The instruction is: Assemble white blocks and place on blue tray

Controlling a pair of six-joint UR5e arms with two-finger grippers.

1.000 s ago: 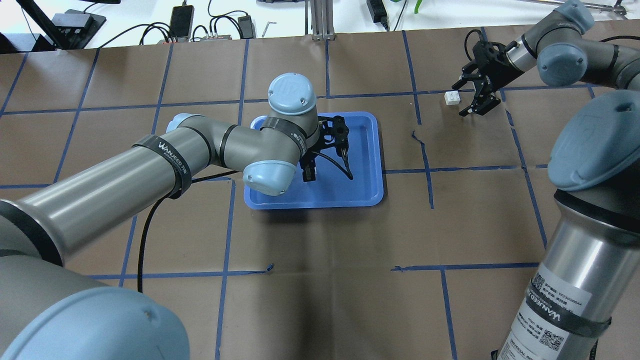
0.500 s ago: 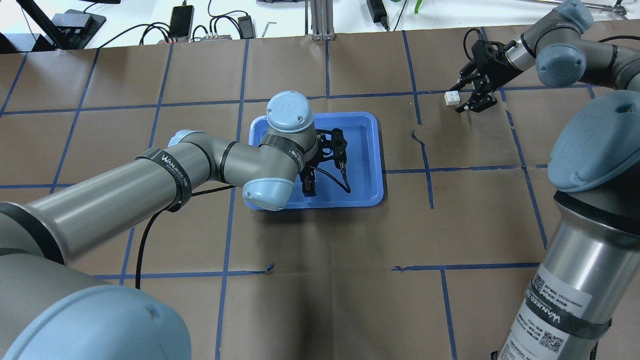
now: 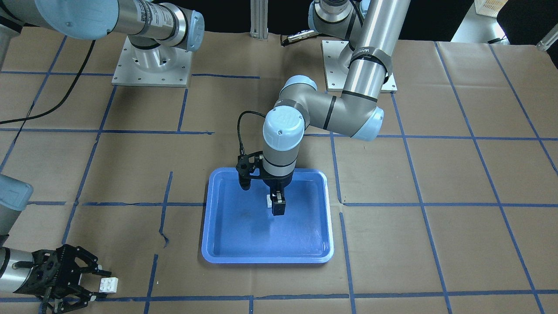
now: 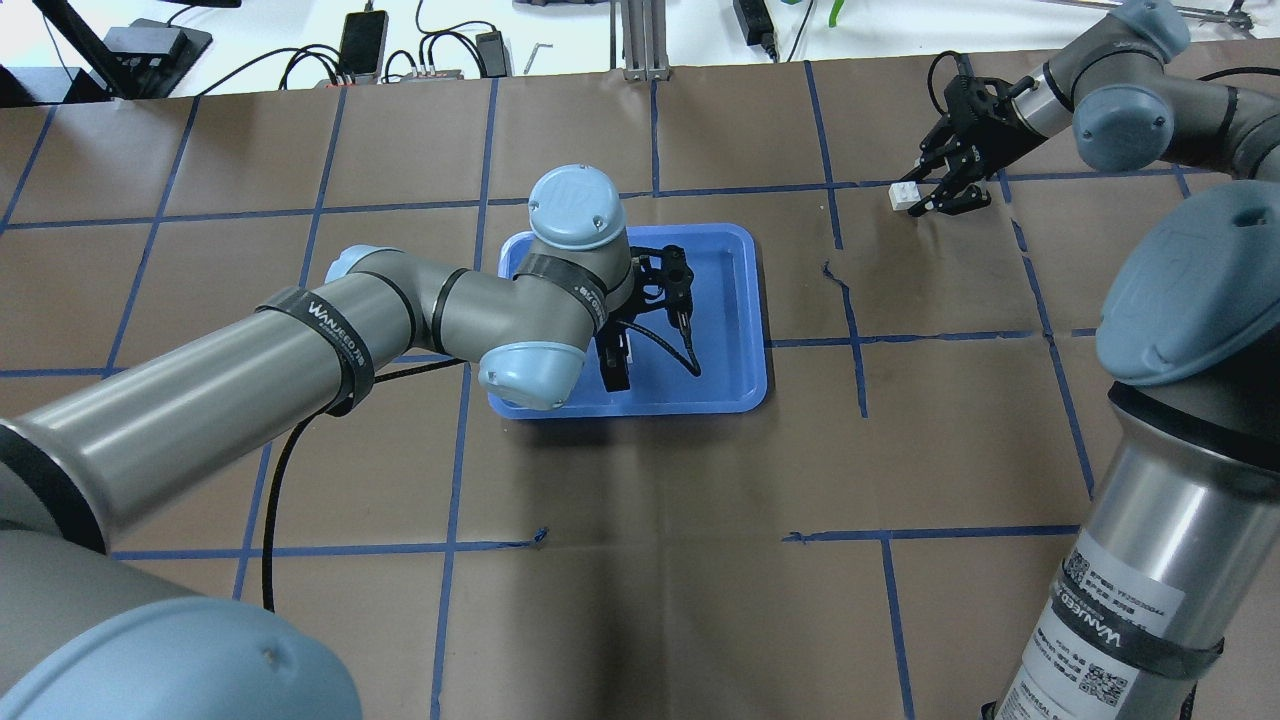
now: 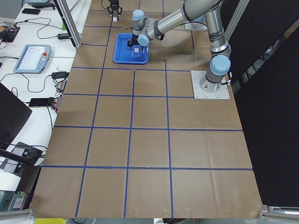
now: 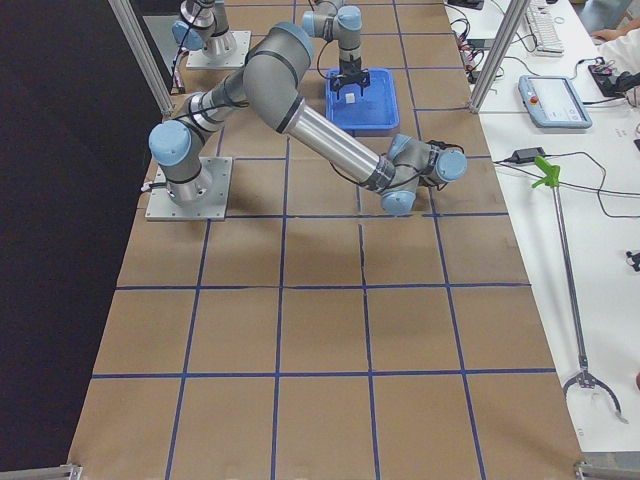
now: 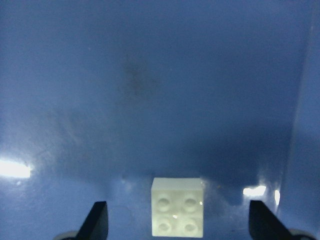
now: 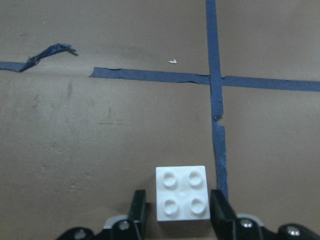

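One white block [image 7: 178, 214] lies studs up on the floor of the blue tray [image 3: 266, 260]. It sits between the wide-apart fingers of my open left gripper [image 7: 178, 226], which hangs low over the tray [image 4: 740, 400]. This block also shows in the front view [image 3: 269, 200]. The second white block [image 8: 182, 192] lies on the brown paper at the far right [image 4: 905, 195]. My right gripper [image 8: 178, 210] straddles it with the jaws narrowed to just beside its sides. A thin gap shows on one side.
Brown paper with a grid of blue tape lines [image 8: 215, 125] covers the table. A torn tape piece [image 4: 835, 275] lies between the tray and the right block. Cables and devices [image 4: 400, 50] sit past the far edge. My left forearm [image 4: 300, 340] reaches over the tray's near-left side.
My right gripper's jaws have narrowed around the white block on the table. My left arm's wrist shifted slightly over the tray and back.
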